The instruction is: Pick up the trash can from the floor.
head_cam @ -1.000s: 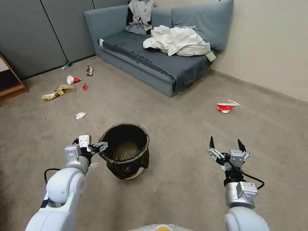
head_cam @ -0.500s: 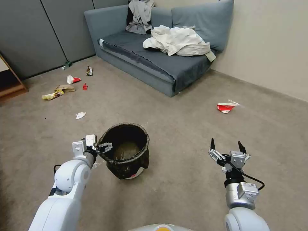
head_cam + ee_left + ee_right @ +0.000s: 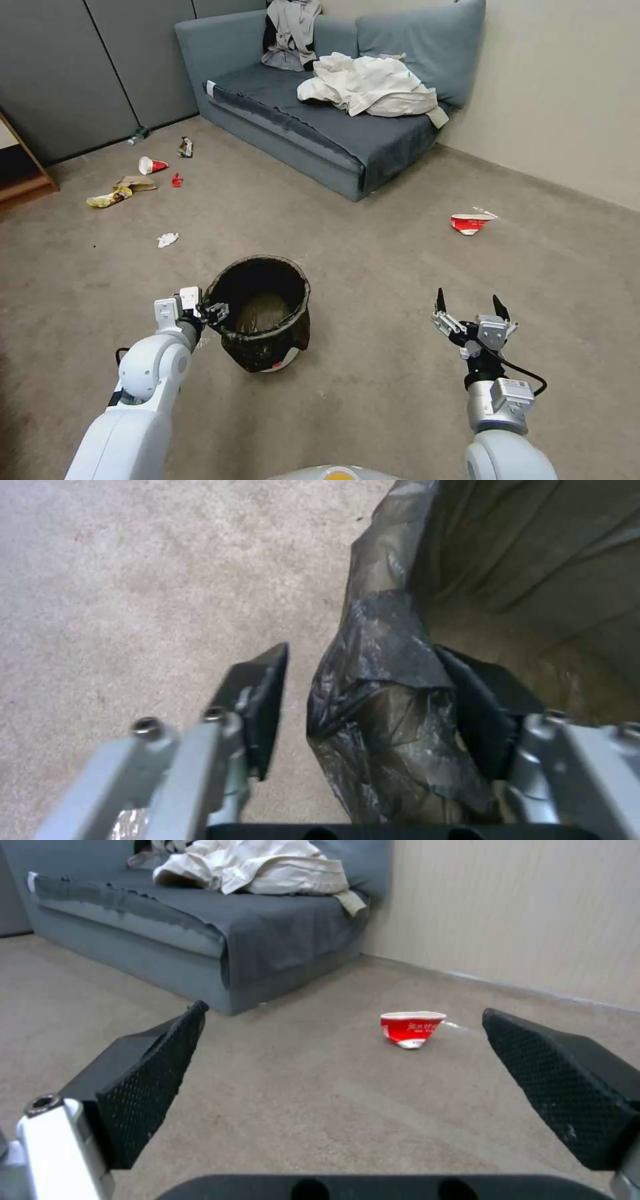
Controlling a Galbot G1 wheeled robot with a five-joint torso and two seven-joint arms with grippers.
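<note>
The trash can, a small round bin lined with a crinkled dark bag, stands upright on the beige carpet floor. My left gripper is at the can's near-left rim, half closed and closing. In the left wrist view the left gripper straddles the bag-covered rim of the trash can. One pad is outside with a small gap. The other pad is inside, against the bag. My right gripper hovers open over bare carpet to the can's right, holding nothing; its view shows the right gripper spread wide.
A crushed red-and-white cup lies on the carpet ahead of the right arm. Several litter scraps lie at far left. A grey sofa with heaped clothes stands behind. Wooden furniture is at the left edge.
My left arm has lowered and the gripper has come onto the can's rim, its fingers now either side of it. The can and the right arm have not moved.
</note>
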